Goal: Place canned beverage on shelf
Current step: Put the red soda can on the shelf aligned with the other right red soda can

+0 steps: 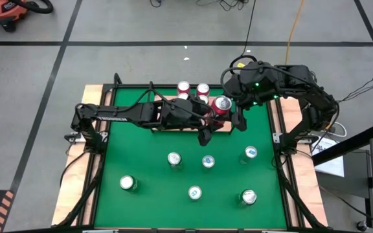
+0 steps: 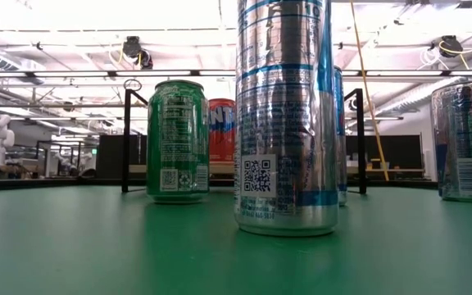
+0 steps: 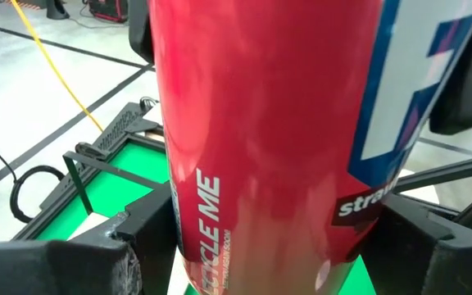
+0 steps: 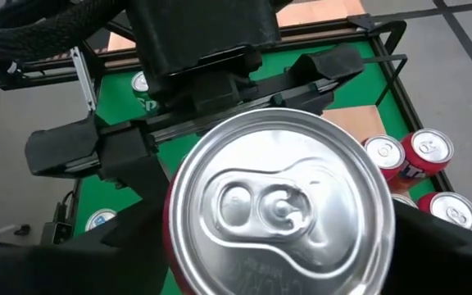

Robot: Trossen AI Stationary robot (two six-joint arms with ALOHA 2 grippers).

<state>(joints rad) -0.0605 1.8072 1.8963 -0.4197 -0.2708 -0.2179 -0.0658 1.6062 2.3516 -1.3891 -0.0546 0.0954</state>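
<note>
Both grippers meet at 1 red can (image 1: 221,105) just beside the shelf (image 1: 173,123): left gripper (image 1: 207,127) clamps its body; right gripper (image 1: 228,114) straddles its top, grip unclear.

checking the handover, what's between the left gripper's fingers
The red can, upright, fills the gap between the left gripper's fingers; left wrist view shows it.

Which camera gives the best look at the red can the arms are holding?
The right wrist view: the red can fills it, silver top and pull tab plain. The left wrist view shows only its side. The high view shows it small between both grippers beside the shelf. In the low view I cannot pick it out.
</note>
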